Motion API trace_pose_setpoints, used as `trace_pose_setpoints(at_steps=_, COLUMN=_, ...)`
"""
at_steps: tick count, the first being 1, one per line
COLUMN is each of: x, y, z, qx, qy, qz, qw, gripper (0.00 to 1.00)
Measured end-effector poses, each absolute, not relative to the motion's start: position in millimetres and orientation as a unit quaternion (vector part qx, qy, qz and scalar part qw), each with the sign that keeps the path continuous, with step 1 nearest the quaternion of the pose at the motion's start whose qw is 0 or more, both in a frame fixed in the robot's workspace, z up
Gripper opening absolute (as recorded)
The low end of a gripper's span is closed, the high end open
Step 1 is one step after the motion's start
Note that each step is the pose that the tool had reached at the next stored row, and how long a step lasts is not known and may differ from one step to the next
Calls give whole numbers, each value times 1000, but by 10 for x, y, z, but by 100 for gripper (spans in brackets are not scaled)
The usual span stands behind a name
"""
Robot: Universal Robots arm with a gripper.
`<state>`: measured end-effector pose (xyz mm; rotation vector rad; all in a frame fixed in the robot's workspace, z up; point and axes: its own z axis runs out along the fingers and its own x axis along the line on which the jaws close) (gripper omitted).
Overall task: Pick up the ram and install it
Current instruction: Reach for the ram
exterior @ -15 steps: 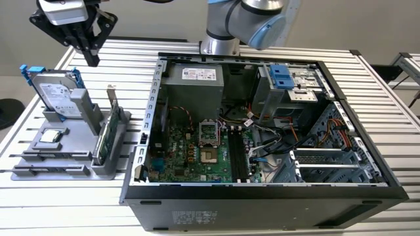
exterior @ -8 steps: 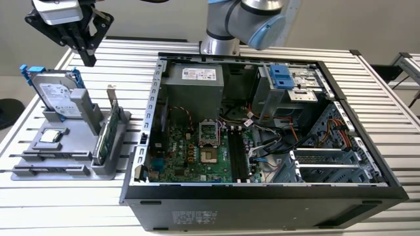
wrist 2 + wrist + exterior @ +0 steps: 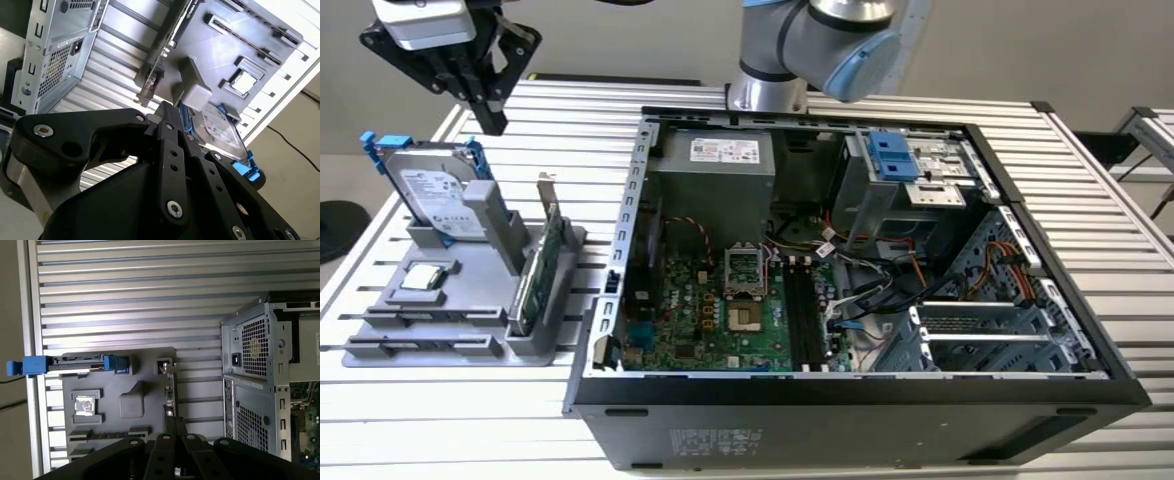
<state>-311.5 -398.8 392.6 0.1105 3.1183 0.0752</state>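
Slatted metal table [image 3: 454, 420]: open computer case [image 3: 854, 405] lying on its side with the motherboard [image 3: 707, 310] exposed; to the exterior view's left of it, a grey holder [image 3: 534, 348] carrying an upright hard drive [image 3: 434, 195] with blue rails, a green card [image 3: 540, 265] on edge and a processor chip [image 3: 424, 278]. Ram [image 3: 107, 434]: seemingly the thin dark strip standing on edge in a long slot of the holder near the chip, untouched; its colour cannot be told. Gripper [image 3: 491, 118]: hangs above the hard drive, clear of it, jaws clenched together on nothing.
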Motion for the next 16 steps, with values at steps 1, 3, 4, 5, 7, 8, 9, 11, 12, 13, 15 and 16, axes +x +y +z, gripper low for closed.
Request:
trace_pose_setpoints(at_steps=1, x=-3123, y=-3988, z=3926, qx=35, qy=999, qz=24, qw=10, gripper=0)
trace_pose_setpoints(at_steps=3, x=-3139, y=-3988, z=3926, qx=35, qy=999, qz=24, qw=10, gripper=0)
trace_pose_setpoints(at_steps=4, x=-3147, y=-3988, z=3927, qx=35, qy=999, qz=24, qw=10, gripper=0)
trace_pose_setpoints(at_steps=5, x=-3156, y=-3988, z=3926, qx=35, qy=999, qz=24, qw=10, gripper=0)
trace_pose_setpoints(at_steps=7, x=-3172, y=-3988, z=3926, qx=35, qy=999, qz=24, qw=10, gripper=0)
trace_pose_setpoints(at_steps=8, x=-3180, y=-3988, z=3926, qx=35, qy=999, qz=24, qw=10, gripper=0)
trace_pose_setpoints(at_steps=9, x=-3188, y=-3988, z=3926, qx=35, qy=999, qz=24, qw=10, gripper=0)
trace_pose_setpoints(at_steps=11, x=-3204, y=-3988, z=3926, qx=35, qy=999, qz=24, qw=10, gripper=0)
trace_pose_setpoints(at_steps=12, x=-3212, y=-3988, z=3926, qx=35, qy=999, qz=24, qw=10, gripper=0)
trace_pose_setpoints(at_steps=13, x=-3220, y=-3988, z=3926, qx=35, qy=999, qz=24, qw=10, gripper=0)
trace_pose_setpoints(at_steps=15, x=-3236, y=-3988, z=3926, qx=35, qy=999, qz=24, qw=10, gripper=0)
trace_pose_setpoints(at_steps=16, x=-3244, y=-3988, z=3926, qx=35, qy=999, qz=24, qw=10, gripper=0)
